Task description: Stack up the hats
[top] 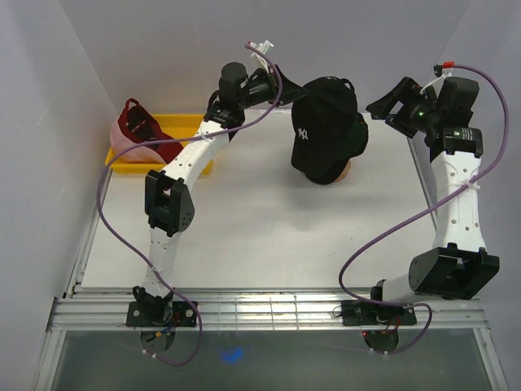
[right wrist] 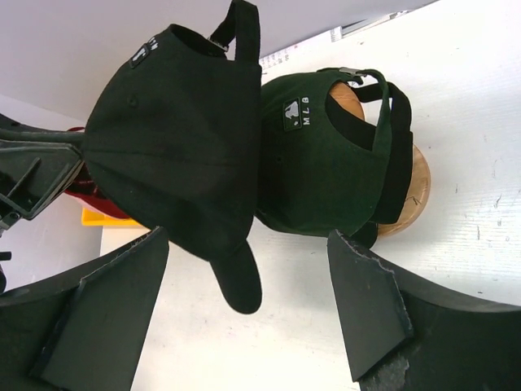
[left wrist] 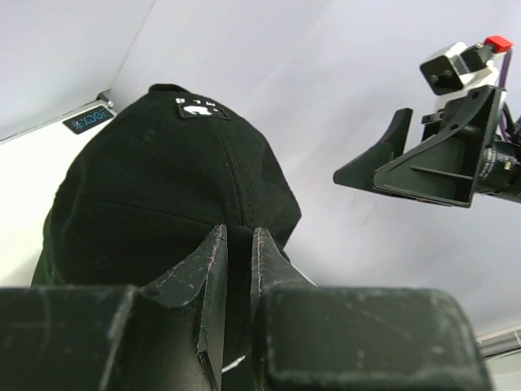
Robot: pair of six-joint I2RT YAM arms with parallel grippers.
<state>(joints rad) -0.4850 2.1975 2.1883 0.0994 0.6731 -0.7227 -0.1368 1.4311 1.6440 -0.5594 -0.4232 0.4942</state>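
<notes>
The left gripper (left wrist: pixel 238 232) fills the bottom of its wrist view, fingers nearly together, pinching the fabric of the black cap (left wrist: pixel 163 187) and holding it off the surface (top: pixel 260 236). From above, that cap's white logo shows and it covers most of the wooden stand (top: pixel 346 171). The right wrist view shows what the overhead view largely hides: a dark green cap (right wrist: pixel 317 163) seated on the stand, the black one hanging just beside it – touching or not, I cannot tell. The right gripper (right wrist: pixel 248 240) is spread wide, empty. Far left, the dark red and pink cap (top: pixel 122 138) lies at the yellow tray (top: pixel 191 122).
</notes>
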